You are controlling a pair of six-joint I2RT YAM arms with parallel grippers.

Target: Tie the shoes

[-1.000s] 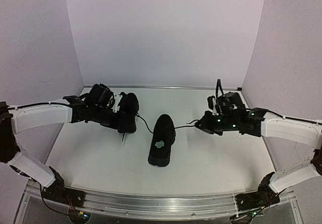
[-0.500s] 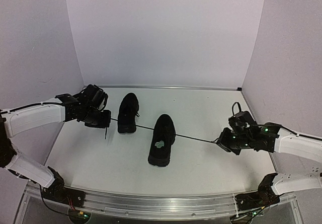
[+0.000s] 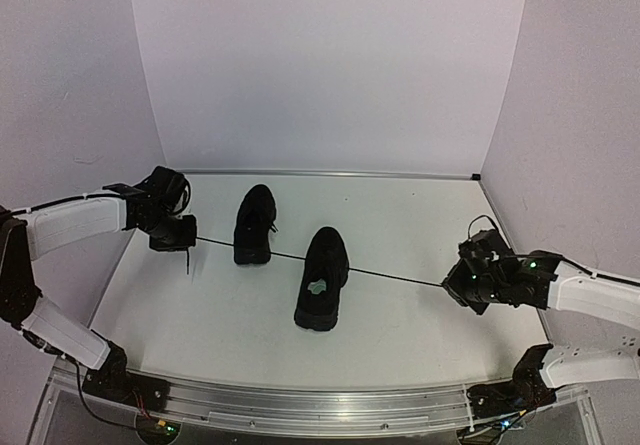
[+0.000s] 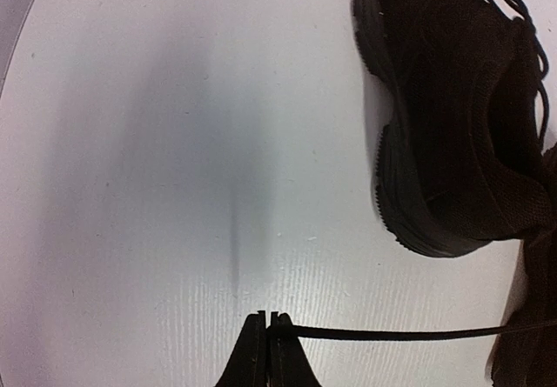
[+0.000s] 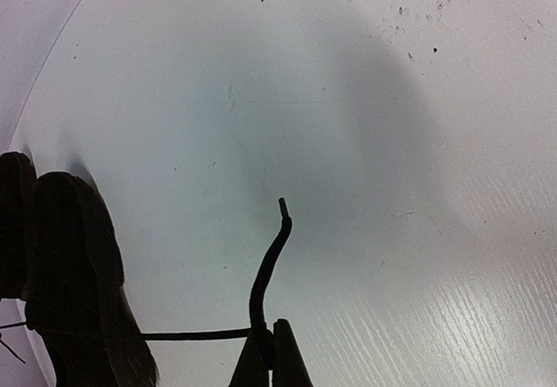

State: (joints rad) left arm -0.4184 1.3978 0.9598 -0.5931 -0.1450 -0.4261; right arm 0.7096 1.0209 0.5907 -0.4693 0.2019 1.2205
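Left gripper [image 3: 188, 242] and right gripper [image 3: 452, 284], each clenched on a lace [image 3: 390, 274] end, stretch it taut through the near shoe [image 3: 322, 290] on the table [image 3: 400, 215]; no bow evident, far shoe [image 3: 255, 225] likely untied too.

The top external camera sat above and behind the arm bases. It looked down and forward over the whole white table [image 3: 420, 215] toward the back wall, from well away. The left wrist camera looked steeply down from close above the table, with the left gripper [image 4: 267, 319] at its bottom edge and the far sneaker [image 4: 452, 117] at its right. The right wrist camera looked down in the same way, with the right gripper [image 5: 265, 339] at its bottom edge and the near sneaker [image 5: 74, 274] at its left. All three views shared the lace [image 3: 390, 274], pulled taut.
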